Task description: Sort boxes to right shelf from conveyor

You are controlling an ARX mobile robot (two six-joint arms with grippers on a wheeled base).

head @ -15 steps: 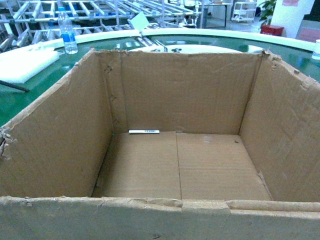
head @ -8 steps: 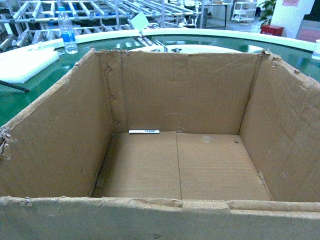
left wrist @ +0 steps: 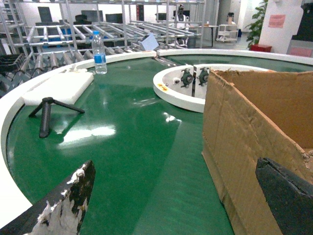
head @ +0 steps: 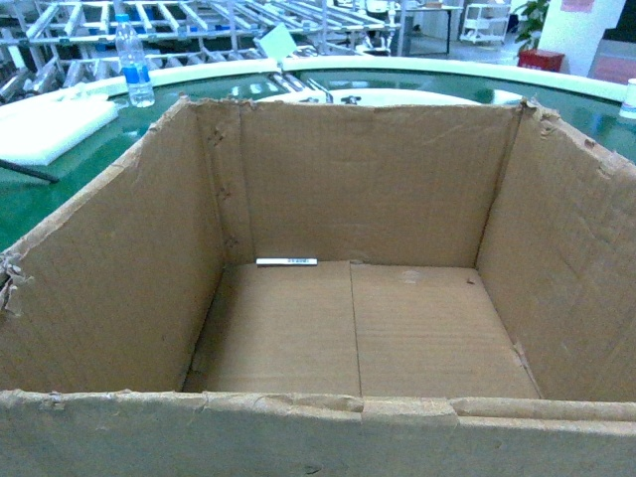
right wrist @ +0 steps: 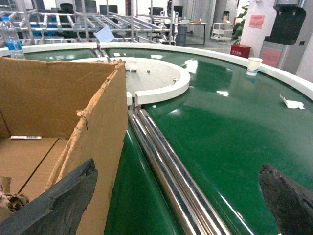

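The brown cardboard box (head: pixel 348 189) fills the head view, open-topped and empty except for a white sticker strip (head: pixel 286 261) on its floor. It sits on the green conveyor (head: pixel 40 204). Neither gripper shows in the head view. My left gripper (left wrist: pixel 178 198) is open beside the box (left wrist: pixel 234 127): one finger over the belt (left wrist: pixel 127 137), the other at the rim of the box's left wall. My right gripper (right wrist: pixel 173 200) is open too: one finger at the rim of the box's (right wrist: pixel 49 93) right wall, the other over the belt (right wrist: pixel 220 112). Steel roller-track shelves (head: pixel 199 20) stand behind the conveyor.
A water bottle (head: pixel 134 62) and a white foam slab (head: pixel 50 124) lie on the belt at far left, with a small black tripod (left wrist: pixel 46 115) near them. Steel rollers (right wrist: pixel 166 166) cross the belt right of the box. A paper cup (right wrist: pixel 253 65) stands on the outer rim.
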